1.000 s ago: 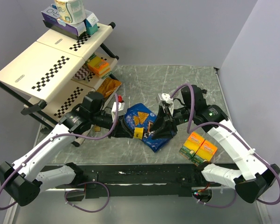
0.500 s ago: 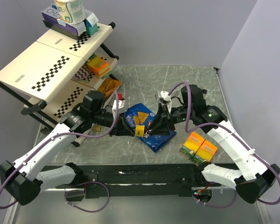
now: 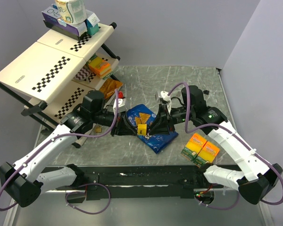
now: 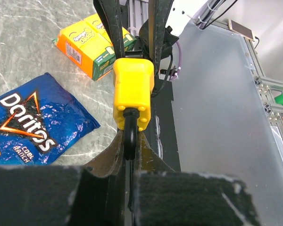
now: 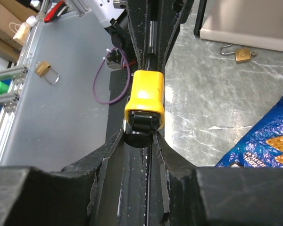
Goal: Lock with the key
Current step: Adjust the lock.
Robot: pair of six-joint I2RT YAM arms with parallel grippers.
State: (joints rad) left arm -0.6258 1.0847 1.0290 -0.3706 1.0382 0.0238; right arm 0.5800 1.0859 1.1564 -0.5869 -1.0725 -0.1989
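Near edge of worktop [image 3: 188, 84], by the right arm's base: pair of orange boxes [image 3: 201, 147], not involved. Mid-worktop: both arms meet tip to tip above the Doritos bag [image 3: 156, 142], with the yellow padlock [image 3: 142, 129] held off the surface between them. Left end effector [image 4: 130, 146] is pinched narrow on the black shackle [image 4: 129, 134], which runs from its fingers up into the padlock body. Right end effector [image 5: 139, 137] is closed narrow on a black rounded head at the opposite end of the body, which I take to be the key [image 5: 137, 132], seated in the keyway; the blade is not visible. Key relation: the padlock's long axis lies along the line joining the two end effectors, left to right across the worktop, with the shackle end toward the left arm and the keyway end toward the right arm. Both are in contact with it, so neither needs to reach. Judgement: the next move is a roll of the right wrist about that axis while the left holds the body against the twist; any tilt off axis risks binding the key or slipping the shackle grip. Cannot tell whether the shackle is fully home. Further off: a brass padlock [image 5: 243, 54] lies loose on the worktop near the shelf rack [image 3: 47, 66] at far left.
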